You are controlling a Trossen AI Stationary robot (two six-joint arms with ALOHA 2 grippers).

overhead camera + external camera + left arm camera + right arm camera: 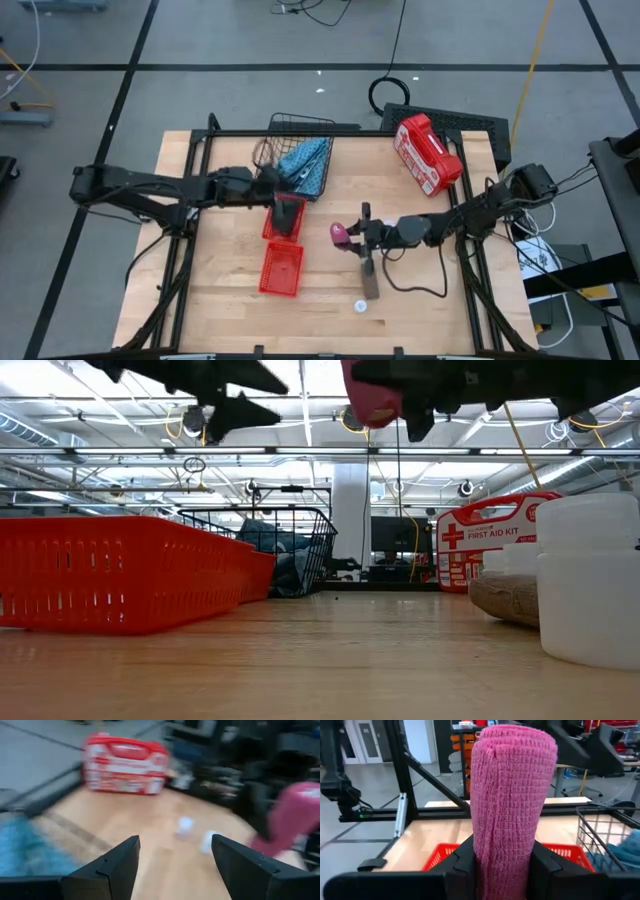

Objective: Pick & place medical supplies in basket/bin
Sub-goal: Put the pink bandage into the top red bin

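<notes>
My right gripper is over the middle of the table, shut on a pink bandage roll; the low view shows the pink roll high above the wood. My left gripper is open and holds nothing. It hovers over the farther red bin, near the black wire basket. The light-blue pouch lies in that basket. A brown roll and a white vial rest on the table near the right gripper. My right gripper pinches the pink roll between its two fingers, which sit on opposite sides of its woven side near one end. The fingers come about level from the table's right. The roll is lifted clear of the table, and its other end sticks out beyond the fingers.
A second red bin sits nearer the front edge. The big red and white first aid case stands at the far right of the table. In the low view a white vial and the brown roll are close by on the right.
</notes>
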